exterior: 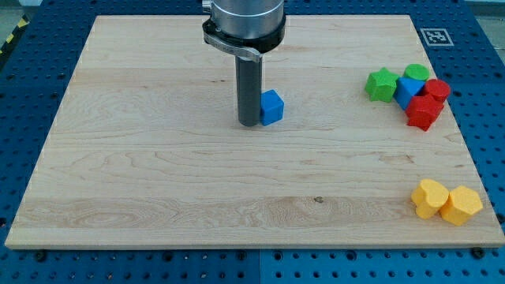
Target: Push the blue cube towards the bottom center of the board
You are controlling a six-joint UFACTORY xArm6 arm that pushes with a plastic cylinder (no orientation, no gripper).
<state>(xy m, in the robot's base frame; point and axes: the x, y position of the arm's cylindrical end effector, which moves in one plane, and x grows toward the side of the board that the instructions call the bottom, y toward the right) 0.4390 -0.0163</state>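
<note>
The blue cube point(272, 107) lies on the wooden board point(158, 173), a little above the board's middle. My tip point(250, 124) stands right against the cube's left side, touching or nearly touching it. The rod hangs from the arm's round metal end at the view's top centre.
At the view's right edge, a tight cluster: a green star-like block point(382, 84), a green block point(417, 73), a blue triangular block point(406, 91), a red cylinder point(438, 89) and a red block point(424, 112). Two yellow blocks point(430, 197) point(461, 205) lie at the bottom right corner.
</note>
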